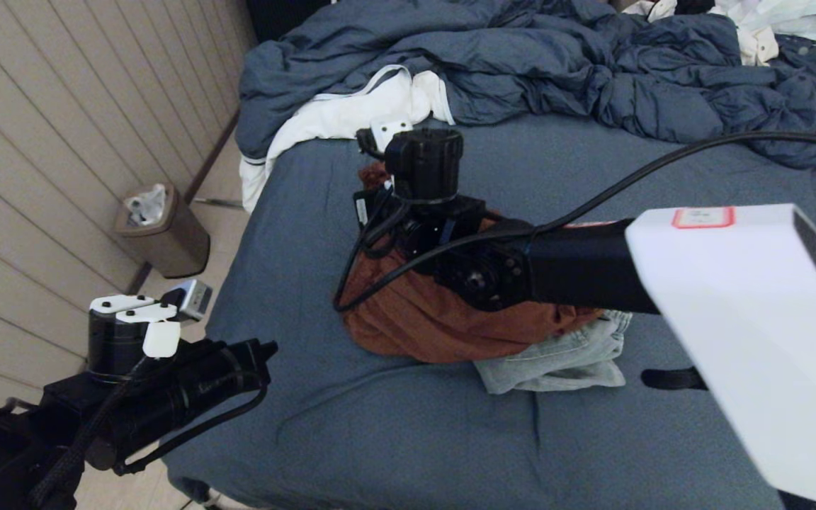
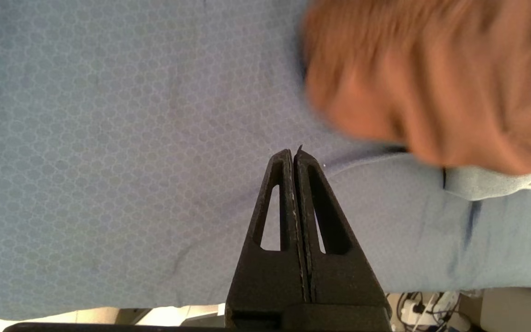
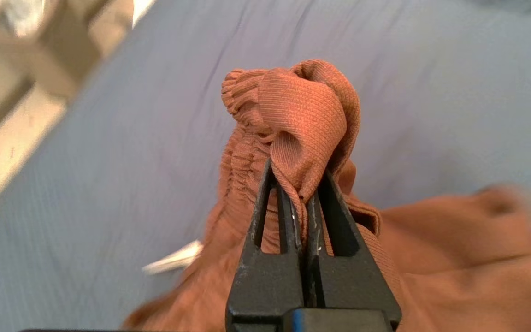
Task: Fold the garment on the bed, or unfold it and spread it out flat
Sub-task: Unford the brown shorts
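Observation:
A rust-orange garment (image 1: 422, 319) lies bunched in the middle of the bed's slate-blue sheet (image 1: 380, 439). My right gripper (image 3: 298, 184) is shut on a fold of its ribbed elastic waistband (image 3: 293, 110) and holds that part raised above the sheet. In the head view the right arm (image 1: 578, 265) reaches over the heap and hides the fingers. My left gripper (image 2: 293, 154) is shut with nothing in it, low beside the bed's left edge, apart from the orange garment (image 2: 431, 83). The left arm (image 1: 167, 382) sits at the lower left.
A pale denim piece (image 1: 557, 361) lies under the orange heap's near side. The rumpled dark blue duvet (image 1: 557, 71) and a white garment (image 1: 351, 113) fill the far end. An open bin (image 1: 163, 234) stands on the floor by the wall.

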`<state>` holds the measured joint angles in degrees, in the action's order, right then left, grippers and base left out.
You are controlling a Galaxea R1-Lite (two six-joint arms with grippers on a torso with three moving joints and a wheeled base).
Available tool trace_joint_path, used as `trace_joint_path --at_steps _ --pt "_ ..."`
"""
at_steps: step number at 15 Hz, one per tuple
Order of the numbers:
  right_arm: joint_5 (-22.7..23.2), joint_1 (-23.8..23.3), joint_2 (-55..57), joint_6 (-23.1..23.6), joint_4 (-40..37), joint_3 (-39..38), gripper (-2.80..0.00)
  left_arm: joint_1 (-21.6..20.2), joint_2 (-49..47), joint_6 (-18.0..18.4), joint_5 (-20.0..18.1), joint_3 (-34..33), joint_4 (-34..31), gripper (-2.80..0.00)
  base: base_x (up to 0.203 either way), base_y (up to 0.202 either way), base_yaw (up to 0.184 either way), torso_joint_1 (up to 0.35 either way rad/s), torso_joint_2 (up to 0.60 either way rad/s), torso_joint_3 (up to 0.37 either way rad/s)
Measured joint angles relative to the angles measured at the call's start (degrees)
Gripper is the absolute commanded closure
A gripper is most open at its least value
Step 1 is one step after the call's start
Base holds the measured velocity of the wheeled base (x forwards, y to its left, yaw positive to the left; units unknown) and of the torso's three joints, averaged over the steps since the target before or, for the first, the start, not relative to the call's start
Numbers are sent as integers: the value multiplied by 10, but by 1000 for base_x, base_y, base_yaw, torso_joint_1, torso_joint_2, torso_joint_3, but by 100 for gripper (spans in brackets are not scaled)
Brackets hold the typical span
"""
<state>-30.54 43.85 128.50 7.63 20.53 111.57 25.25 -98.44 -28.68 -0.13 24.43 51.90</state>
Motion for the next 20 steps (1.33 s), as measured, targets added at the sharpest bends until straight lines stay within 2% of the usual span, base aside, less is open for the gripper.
trace_joint_path --at_steps 7,16,20 --pt "-27 32 -138 44 -38 0 0 0 11 4 2 -3 12 0 0 0 0 0 0 0" --pt "-89 169 -259 129 -42 -8 0 -1 45 2 2 -6 11 0 0 0 0 0 0 0" --pt "-104 196 -283 134 -45 -10 0 -1 82 3 3 -7 11 0 0 0 0 0 0 0"
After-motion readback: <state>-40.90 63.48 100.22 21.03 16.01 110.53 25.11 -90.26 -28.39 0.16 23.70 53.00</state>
